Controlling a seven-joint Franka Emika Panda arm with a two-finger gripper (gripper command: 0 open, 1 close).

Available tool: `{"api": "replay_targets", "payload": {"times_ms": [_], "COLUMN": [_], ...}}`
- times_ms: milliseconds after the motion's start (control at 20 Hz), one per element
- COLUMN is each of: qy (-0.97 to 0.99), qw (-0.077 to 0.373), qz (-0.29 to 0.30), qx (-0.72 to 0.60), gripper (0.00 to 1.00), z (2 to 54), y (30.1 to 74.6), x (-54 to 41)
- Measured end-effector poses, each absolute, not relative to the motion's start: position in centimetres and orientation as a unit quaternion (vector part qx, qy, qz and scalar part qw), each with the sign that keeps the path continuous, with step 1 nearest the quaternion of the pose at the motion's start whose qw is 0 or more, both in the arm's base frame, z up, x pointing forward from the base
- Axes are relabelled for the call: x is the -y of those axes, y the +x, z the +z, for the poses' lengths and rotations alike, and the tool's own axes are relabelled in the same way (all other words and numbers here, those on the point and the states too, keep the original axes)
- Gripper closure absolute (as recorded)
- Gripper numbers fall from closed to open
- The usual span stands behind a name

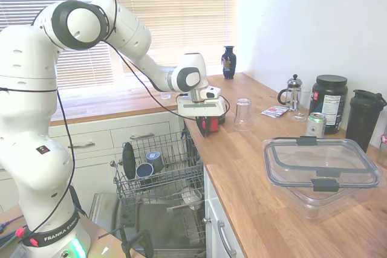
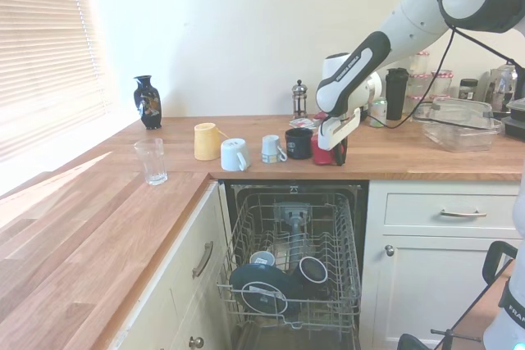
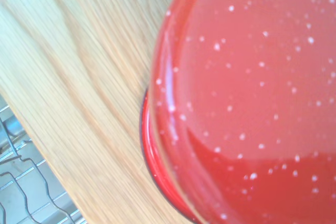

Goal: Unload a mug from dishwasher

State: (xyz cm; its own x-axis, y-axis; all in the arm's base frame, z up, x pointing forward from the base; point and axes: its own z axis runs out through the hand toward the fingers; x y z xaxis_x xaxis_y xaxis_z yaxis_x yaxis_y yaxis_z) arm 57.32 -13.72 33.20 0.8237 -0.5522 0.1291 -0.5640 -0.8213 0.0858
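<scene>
Tool (image 2: 330, 152) seemingly clasps the glossy red white-speckled mug (image 3: 247, 98) resting on the countertop (image 1: 254, 167).

red white-speckled mug (image 3: 247, 98), pale wood-grain counter (image 3: 68, 77), grey rack (image 2: 294, 261)

First exterior view: stands beside the arm's base, looks along the worktop (image 1: 254, 167), gripper (image 1: 205, 126) mid-distance.
Second exterior view: faces the open dishwasher (image 2: 291, 272) head-on, gripper (image 2: 332, 152) above and right of the rack.
Wrist view: very close, straight down on the red mug (image 3: 252, 98) beneath the gripper.
Shared: mug (image 1: 211, 125), worktop edge, rack.
</scene>
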Motion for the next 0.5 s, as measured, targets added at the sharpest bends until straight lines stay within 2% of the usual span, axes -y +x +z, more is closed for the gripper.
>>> {"api": "replay_targets", "payload": {"times_ms": [500], "qy": [0.947], "qw": [0.075], "qz": [0.032], "qx": [0.31], "gripper": [1.0], "z": [33.3], "y": [58.5], "x": [15.2]}}
